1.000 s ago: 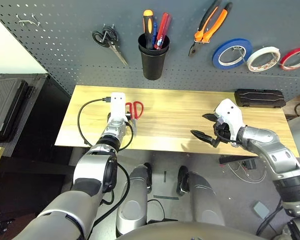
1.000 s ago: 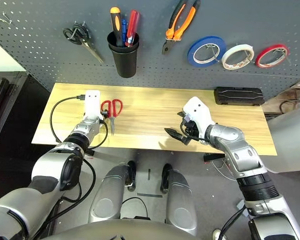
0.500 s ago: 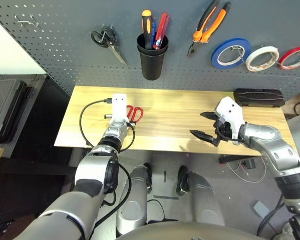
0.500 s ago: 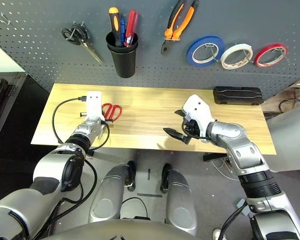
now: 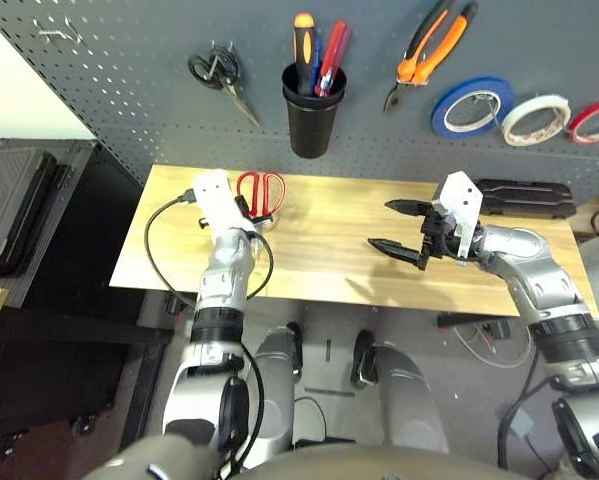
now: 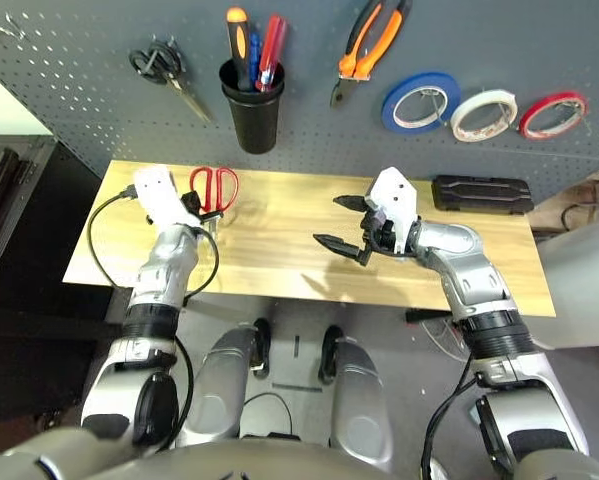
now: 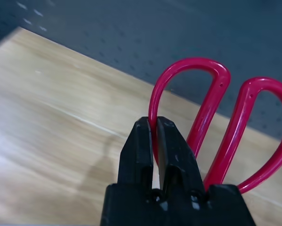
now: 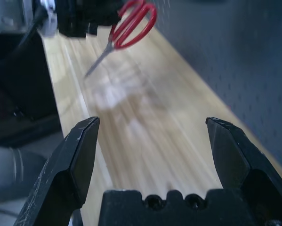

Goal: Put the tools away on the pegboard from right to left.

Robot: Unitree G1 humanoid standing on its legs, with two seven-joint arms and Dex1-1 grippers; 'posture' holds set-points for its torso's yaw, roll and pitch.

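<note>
Scissors with red handles [image 7: 210, 110] are in the grasp of the left gripper [image 7: 153, 120], its two black fingers pinched on the rim of one handle loop. The loops reach beyond the fingertips toward the pegboard [image 5: 159, 60]; the blades point down and appear to be raised off the wooden table [image 5: 329, 205]. The right gripper [image 5: 380, 223], well apart on the other side, has its fingers spread and holds nothing.

Most of the job looks done. On the pegboard, beyond the right gripper, hang the orange-and-black-handled pliers [image 5: 414, 72] and the white tape ring [image 5: 524, 139]. Beyond the left gripper and to its right, the black-and-orange screwdriver [image 5: 304, 45] stands in the black cup [image 5: 310, 128]. Only the red-handled pair is left to put up, probably on the bare metal hook [image 5: 57, 33] beyond the left gripper and to its left.

Compared with half a second ago, the handle loops, slanted away to the left gripper's right then, now point more directly at the pegboard, and the left forearm has swung to a new angle.
</note>
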